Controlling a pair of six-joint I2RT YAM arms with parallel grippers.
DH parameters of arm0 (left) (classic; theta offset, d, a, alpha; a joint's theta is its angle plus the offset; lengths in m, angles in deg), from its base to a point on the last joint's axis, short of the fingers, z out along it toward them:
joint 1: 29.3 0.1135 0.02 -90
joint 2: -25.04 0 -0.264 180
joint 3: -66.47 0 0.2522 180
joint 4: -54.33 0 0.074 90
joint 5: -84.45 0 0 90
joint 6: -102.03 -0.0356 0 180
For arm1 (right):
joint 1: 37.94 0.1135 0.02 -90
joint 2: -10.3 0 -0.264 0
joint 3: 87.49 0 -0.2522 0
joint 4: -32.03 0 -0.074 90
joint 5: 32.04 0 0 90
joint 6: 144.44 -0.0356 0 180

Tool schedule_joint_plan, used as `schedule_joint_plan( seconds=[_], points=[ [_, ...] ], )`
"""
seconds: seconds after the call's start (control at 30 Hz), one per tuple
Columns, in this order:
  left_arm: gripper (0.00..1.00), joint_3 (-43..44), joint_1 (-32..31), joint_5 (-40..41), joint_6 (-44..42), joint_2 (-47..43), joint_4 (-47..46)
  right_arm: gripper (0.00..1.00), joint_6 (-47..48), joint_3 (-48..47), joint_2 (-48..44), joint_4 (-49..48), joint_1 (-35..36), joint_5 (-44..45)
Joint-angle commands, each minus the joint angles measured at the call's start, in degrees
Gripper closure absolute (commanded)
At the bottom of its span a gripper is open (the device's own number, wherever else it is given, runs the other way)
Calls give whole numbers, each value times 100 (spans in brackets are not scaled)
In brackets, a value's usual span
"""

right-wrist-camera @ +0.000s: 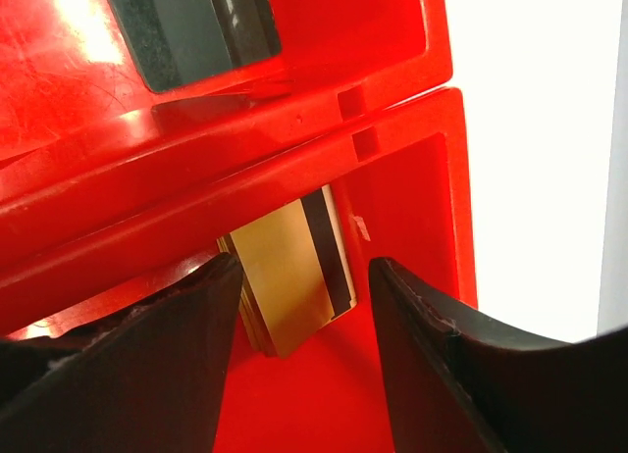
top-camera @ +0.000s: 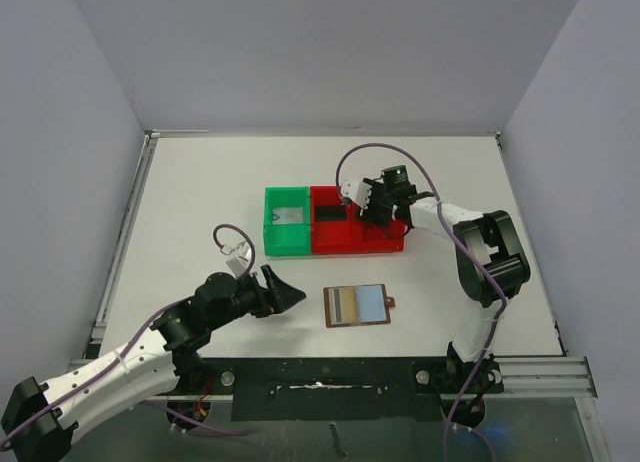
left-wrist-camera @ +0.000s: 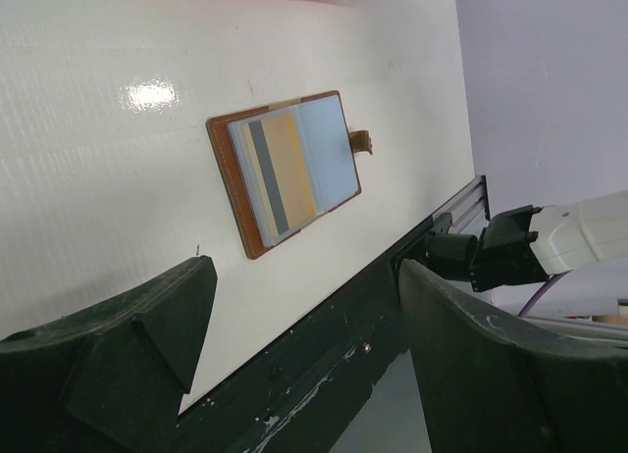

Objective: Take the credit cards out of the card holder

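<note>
The left gripper hung low over the table, jaws spread wide and empty, aimed at the holder just to its right. That looked like a waiting pose, ready to pin or pick.

The holder lay flat and open near the table's front edge, well apart from both bins, its tab pointing right. Cards were tucked inside, showing tan, a grey stripe and pale blue, so the task seemed only partly done. Bare table lay on three sides of the holder. The rail ran near its front side, so an approach from the left or from above looked freest.

Further back, the green bin held what seemed a pale card. The red bin touched it on the right, with a dark card in its left part.

The right gripper reached into another compartment of the red bin, jaws parted wider than the gold card between them. I judged that card loose, leaning by the divider, not gripped. With bin walls close around the fingers, straight up looked the cleanest way out.
</note>
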Motion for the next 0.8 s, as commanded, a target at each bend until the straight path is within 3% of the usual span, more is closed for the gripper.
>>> schedule_joint_plan(
  seconds=[0.0,0.6,0.77],
  points=[
    [26,292,-48,-53,-115,-8,-328,44,-184,-221,-131,-144,-74,-263],
    [26,387,-178,6,-123,422,-598,40,-536,-87,-755,-257,-214,-405],
    [26,443,-201,56,-124,532,-667,40,-1891,247,-1506,-1182,-236,-513]
  ],
)
